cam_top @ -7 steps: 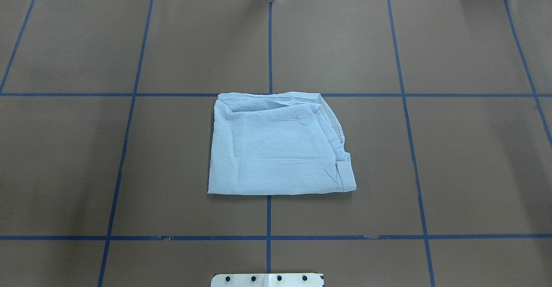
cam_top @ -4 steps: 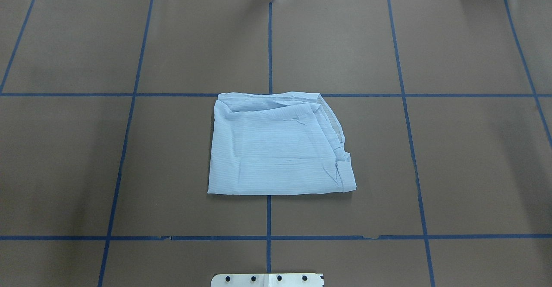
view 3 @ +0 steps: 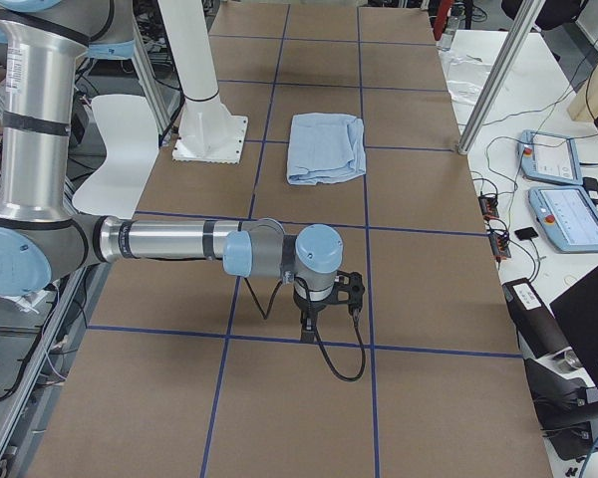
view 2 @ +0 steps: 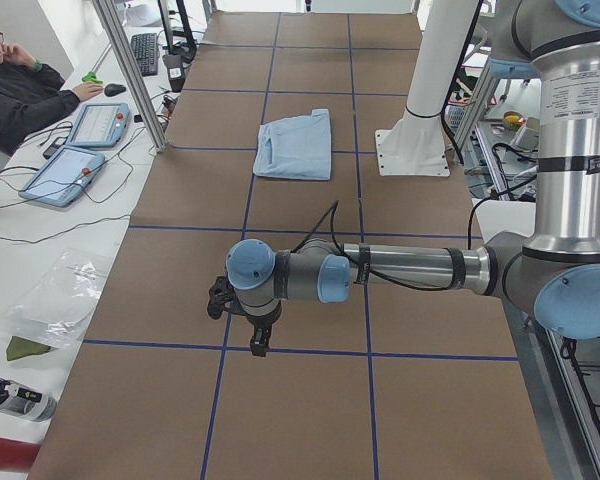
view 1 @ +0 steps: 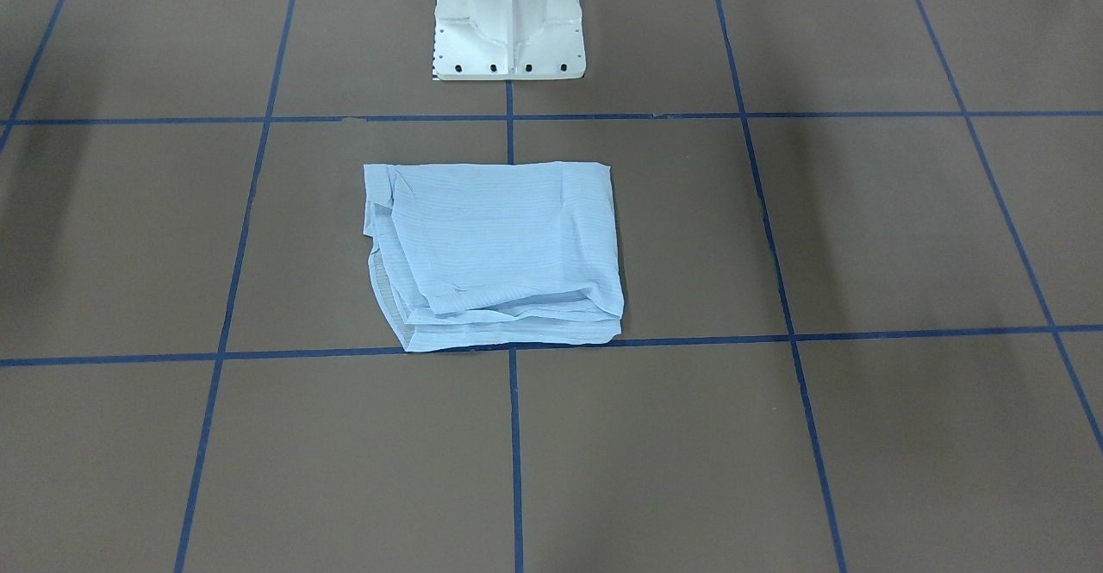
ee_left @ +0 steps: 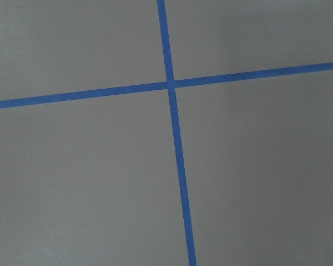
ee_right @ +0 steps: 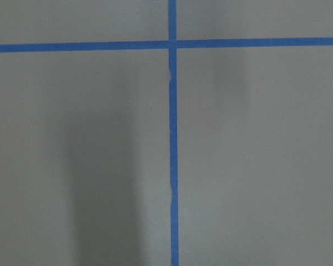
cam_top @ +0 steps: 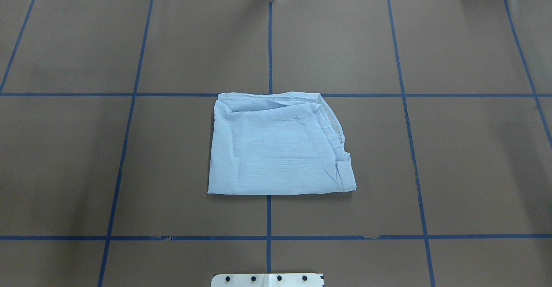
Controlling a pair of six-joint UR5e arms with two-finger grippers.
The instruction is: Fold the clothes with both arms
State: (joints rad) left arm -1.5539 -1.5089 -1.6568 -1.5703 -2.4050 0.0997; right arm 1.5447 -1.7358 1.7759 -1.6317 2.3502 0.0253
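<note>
The light-blue striped shirt lies folded into a rough square at the table's middle, flat on the brown mat; it also shows in the front view and in both side views. My left gripper hangs over the mat far to the shirt's left, near a tape crossing. My right gripper hangs over the mat far to the shirt's right. Both show only in the side views, so I cannot tell whether they are open or shut. Neither touches the shirt. The wrist views show only mat and tape.
Blue tape lines divide the brown mat into squares. The white pedestal base stands at the robot's edge in front of the shirt. An operator sits by tablets beyond the table's far side.
</note>
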